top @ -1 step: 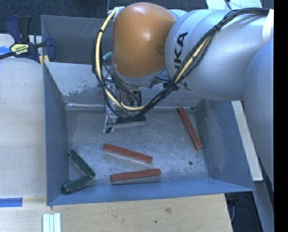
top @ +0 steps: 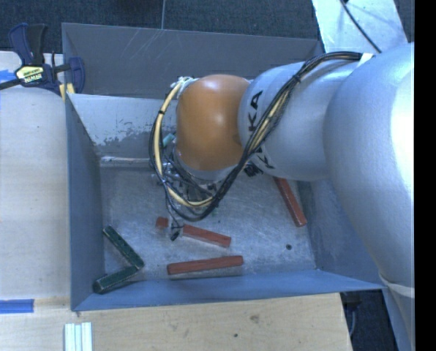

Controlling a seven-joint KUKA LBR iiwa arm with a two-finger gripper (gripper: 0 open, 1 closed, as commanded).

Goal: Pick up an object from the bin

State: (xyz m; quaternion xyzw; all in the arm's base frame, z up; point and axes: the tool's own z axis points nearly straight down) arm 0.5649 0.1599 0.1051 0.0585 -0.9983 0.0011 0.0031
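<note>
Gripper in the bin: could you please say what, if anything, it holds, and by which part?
It cannot be told; the gripper hangs over the left end of a flat reddish-brown bar.

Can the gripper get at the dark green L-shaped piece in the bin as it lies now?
Probably yes: the dark green L-shaped piece lies uncovered on the bin floor, left of the gripper, nothing between them. The wall beside it may hinder.
</note>
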